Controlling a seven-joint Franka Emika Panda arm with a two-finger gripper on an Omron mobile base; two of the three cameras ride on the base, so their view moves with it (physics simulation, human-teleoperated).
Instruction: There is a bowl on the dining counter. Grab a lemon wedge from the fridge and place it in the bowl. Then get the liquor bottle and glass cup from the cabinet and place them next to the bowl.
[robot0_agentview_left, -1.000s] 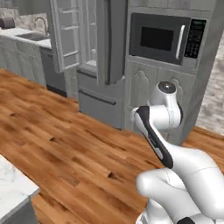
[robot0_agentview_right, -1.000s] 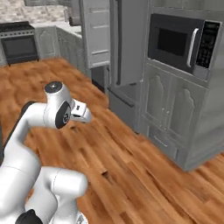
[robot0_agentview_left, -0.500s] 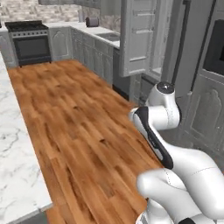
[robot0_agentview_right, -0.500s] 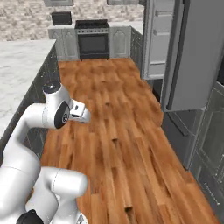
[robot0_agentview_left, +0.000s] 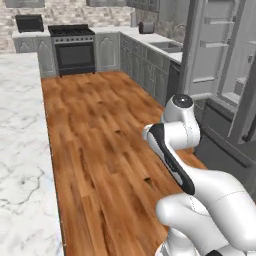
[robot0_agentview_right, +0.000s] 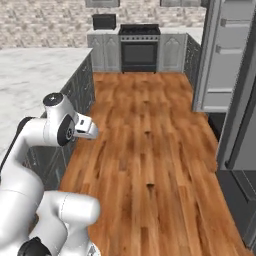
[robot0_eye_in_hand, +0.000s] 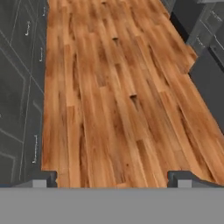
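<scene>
The dining counter (robot0_agentview_left: 20, 150) with its white veined marble top runs along the left, and its grey side (robot0_agentview_right: 80, 95) faces the floor. In the hand view that grey side (robot0_eye_in_hand: 17, 87) fills the left. The fridge (robot0_agentview_left: 220, 75) stands at the right with a door swung open, showing white door shelves (robot0_agentview_right: 227, 60). My arm is folded close over the base. My gripper (robot0_eye_in_hand: 112, 181) is open over bare wood floor, its fingertips (robot0_eye_in_hand: 41, 179) wide apart with nothing between them. The bowl, lemon wedge, liquor bottle, glass cup and cabinet are out of view.
A wood floor aisle (robot0_agentview_left: 100, 125) runs between the island and the fridge side. At its far end stands a black range (robot0_agentview_right: 140, 45) with a dark box (robot0_agentview_right: 104, 21) on the worktop beside it. Grey base cabinets with a sink (robot0_agentview_left: 165, 47) line the right.
The whole picture has shifted as the base turned left: fridge and wall oven slid right, the island and range came into view. The arm holds the same folded pose, gripper still open.
</scene>
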